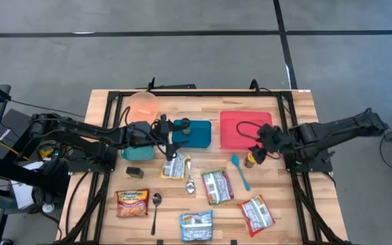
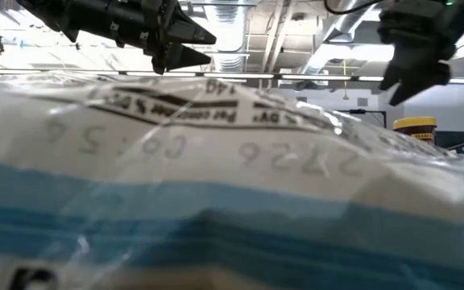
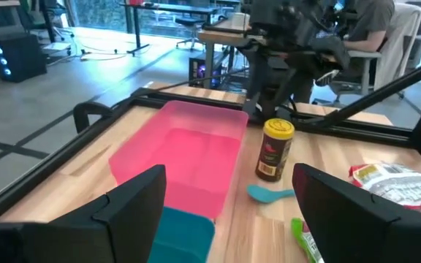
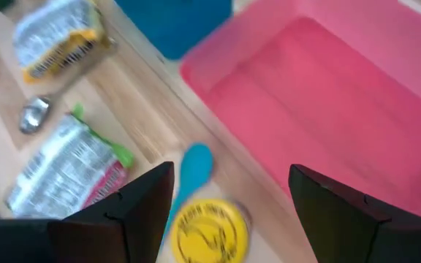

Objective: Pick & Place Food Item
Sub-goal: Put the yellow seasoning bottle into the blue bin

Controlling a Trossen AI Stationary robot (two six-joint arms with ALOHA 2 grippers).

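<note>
Several food packets lie flat on the wooden table: one [image 1: 175,165] below the teal container [image 1: 194,133], one [image 1: 216,185] at the middle, others [image 1: 133,202] [image 1: 257,213] along the near edge. A pink container [image 1: 243,129] stands right of the teal one. My left gripper [image 1: 175,136] hangs open in the air by the teal container's left side, pointing toward the pink container [image 3: 188,150]. My right gripper [image 1: 256,141] hangs open above the pink container's near right corner and a yellow-lidded jar [image 4: 207,230]. Neither holds anything.
An orange bowl [image 1: 143,103] stands at the far left. The jar [image 1: 250,160] and a blue spoon [image 1: 240,170] sit near the pink container. A metal spoon, a black spoon and a small black object [image 1: 135,172] lie among the packets. A packet [image 2: 216,177] fills the low view.
</note>
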